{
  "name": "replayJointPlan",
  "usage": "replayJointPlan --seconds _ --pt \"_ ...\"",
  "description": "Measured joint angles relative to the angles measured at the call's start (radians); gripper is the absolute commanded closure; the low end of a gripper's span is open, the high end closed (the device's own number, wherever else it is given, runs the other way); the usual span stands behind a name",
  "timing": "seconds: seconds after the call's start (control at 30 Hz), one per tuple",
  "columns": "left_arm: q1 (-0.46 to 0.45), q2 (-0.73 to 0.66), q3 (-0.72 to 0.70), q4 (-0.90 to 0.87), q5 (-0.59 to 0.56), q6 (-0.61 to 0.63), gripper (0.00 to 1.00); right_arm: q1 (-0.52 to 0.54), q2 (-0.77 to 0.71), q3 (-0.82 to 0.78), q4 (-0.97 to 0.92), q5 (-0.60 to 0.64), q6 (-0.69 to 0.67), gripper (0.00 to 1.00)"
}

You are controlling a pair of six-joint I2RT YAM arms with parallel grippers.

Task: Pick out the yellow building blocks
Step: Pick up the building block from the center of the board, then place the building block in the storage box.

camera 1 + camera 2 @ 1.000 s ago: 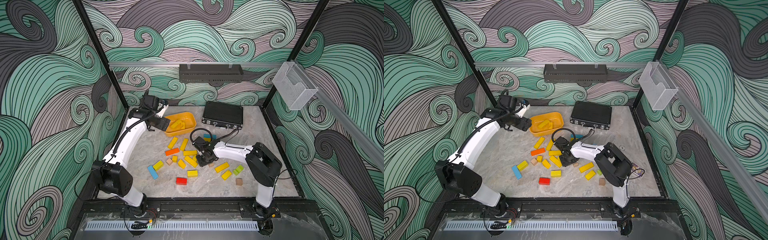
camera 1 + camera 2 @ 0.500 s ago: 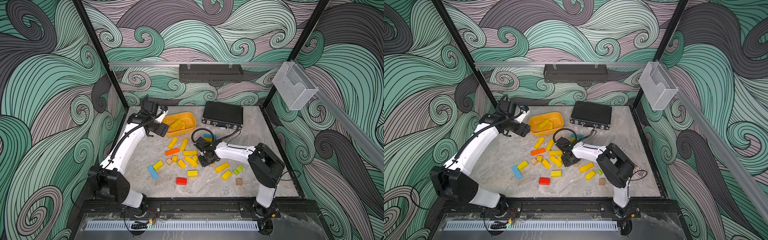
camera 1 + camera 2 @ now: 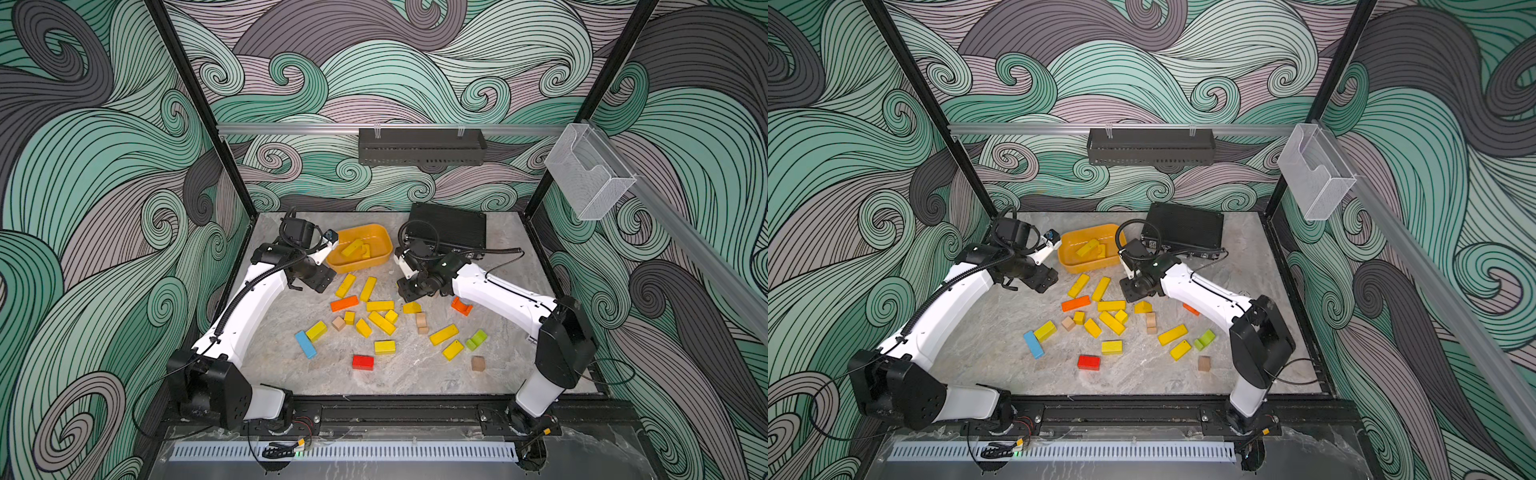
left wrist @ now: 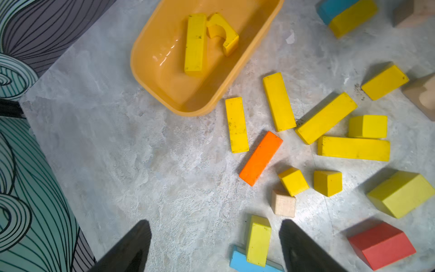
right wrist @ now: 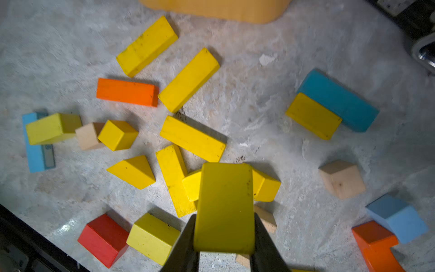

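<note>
Above the surface (image 3: 291,365), a yellow block (image 5: 224,207) is pinched by one end in the right fingers (image 5: 183,249), the left fingers (image 4: 131,247) being spread empty, and could be shaken loose before the tub (image 3: 361,264).

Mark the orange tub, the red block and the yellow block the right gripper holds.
orange tub (image 3: 365,263): in a top view, front wall.
red block (image 3: 363,362): in a top view, top face.
yellow block (image 5: 224,205): right wrist view, broad face.
</note>
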Motion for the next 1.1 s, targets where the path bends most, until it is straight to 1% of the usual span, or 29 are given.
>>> replayJointPlan --seconds 0.13,0.43,0.57,0.67,0.77,0.9,0.93,1.1 --pt "0.0 -0.023 -0.047 -0.022 0.029 0.037 0.14 -0.043 0.101 0.169 0.002 -0.045 -0.029 0.77" --pt "-0.005 -0.089 -0.115 -0.078 0.108 0.1 0.13 -0.125 0.423 0.579 0.0 -0.147 -0.082 0.76" --pt "-0.014 -0.105 -0.135 -0.08 0.116 0.102 0.13 -0.156 0.573 0.768 0.001 -0.206 -0.089 0.76" --pt "-0.016 -0.107 -0.152 -0.072 0.108 0.103 0.09 -0.172 0.67 0.877 0.001 -0.24 -0.089 0.75" --pt "-0.021 -0.115 -0.175 -0.061 0.11 0.121 0.07 -0.184 0.741 0.941 0.0 -0.259 -0.088 0.75" --pt "-0.024 -0.17 -0.235 -0.032 0.132 0.155 0.04 -0.187 0.795 0.97 -0.006 -0.273 -0.088 0.73" --pt "-0.027 -0.18 -0.242 -0.029 0.137 0.16 0.02 -0.186 0.803 0.972 -0.012 -0.274 -0.088 0.72" --pt "-0.037 -0.177 -0.239 -0.013 0.163 0.159 0.02 -0.179 0.825 0.973 -0.031 -0.272 -0.097 0.64"
